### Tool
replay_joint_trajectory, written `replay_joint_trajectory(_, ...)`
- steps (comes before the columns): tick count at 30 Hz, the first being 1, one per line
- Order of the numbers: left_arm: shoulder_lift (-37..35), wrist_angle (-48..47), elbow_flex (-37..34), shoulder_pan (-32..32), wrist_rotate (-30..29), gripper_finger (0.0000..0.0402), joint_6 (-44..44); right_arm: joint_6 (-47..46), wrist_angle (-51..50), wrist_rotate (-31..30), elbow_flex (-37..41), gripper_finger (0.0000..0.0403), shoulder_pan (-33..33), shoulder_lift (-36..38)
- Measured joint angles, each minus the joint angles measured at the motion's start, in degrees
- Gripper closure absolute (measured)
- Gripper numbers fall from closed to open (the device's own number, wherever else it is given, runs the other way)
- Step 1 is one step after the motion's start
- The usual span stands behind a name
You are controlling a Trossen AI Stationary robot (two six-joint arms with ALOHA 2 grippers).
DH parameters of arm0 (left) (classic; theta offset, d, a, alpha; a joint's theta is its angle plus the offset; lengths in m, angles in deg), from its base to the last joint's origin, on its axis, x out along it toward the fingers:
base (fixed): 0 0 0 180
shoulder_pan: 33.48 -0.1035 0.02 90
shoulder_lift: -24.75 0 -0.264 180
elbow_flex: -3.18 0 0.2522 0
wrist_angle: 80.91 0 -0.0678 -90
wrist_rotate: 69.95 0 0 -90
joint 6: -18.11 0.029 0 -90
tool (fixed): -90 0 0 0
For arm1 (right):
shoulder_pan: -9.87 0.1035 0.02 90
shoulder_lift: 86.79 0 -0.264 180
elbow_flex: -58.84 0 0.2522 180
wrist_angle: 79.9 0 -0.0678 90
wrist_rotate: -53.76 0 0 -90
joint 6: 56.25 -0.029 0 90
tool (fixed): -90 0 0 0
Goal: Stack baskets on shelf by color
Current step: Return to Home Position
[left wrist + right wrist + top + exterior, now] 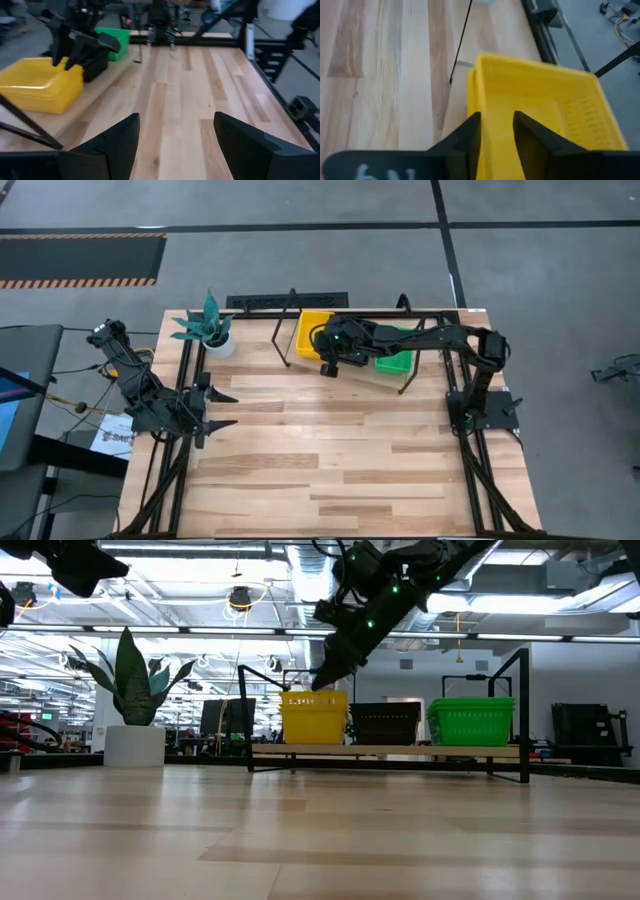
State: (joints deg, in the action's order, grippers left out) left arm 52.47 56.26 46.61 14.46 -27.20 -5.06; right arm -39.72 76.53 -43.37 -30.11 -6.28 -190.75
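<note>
My right gripper hangs just above the yellow stack, fingers parted a little and holding nothing. Yellow mesh shows through the gap in my wrist view. The baskets sit sorted on the shelf along the far edge of the counter: yellow at the shelf's left end, the black stack in the middle, and the green stack at the right end. My left gripper waits released at the counter's left edge.

I judge the stacking done, so the risk lies in pulling away. My fingertips are close over the yellow rim. If I draw back before lifting, a finger could hook the mesh and drag the top basket off its stack. My right arm also reaches across above the black and green stacks, so a low swing home could clip them or catch the shelf's thin wire frame and shift all three.
</note>
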Motion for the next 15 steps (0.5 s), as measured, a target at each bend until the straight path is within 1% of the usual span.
replay_joint_trajectory(3,0.0,0.0,0.0,0.0,-3.3,0.0157,-0.1,-2.1,-1.2,-0.3,-2.5,0.0247,0.8,1.3)
replay_joint_trajectory(5,0.0,-0.1,0.0,0.0,-3.5,0.0157,-0.1,-4.4,-2.5,-0.4,-5.0,0.0234,1.6,3.0)
replay_joint_trajectory(8,0.0,0.1,0.0,0.0,-0.7,0.0157,-1.3,-6.8,-8.6,-0.4,-8.3,0.0220,3.5,6.4)
replay_joint_trajectory(12,0.0,-0.2,0.0,0.0,3.9,0.0157,-1.5,-10.0,-20.9,-0.4,-12.4,0.0212,6.2,12.0)
replay_joint_trajectory(15,0.0,-0.2,0.0,0.0,6.8,0.0157,-1.7,-16.3,-26.8,-0.4,-14.0,0.0212,8.4,16.0)
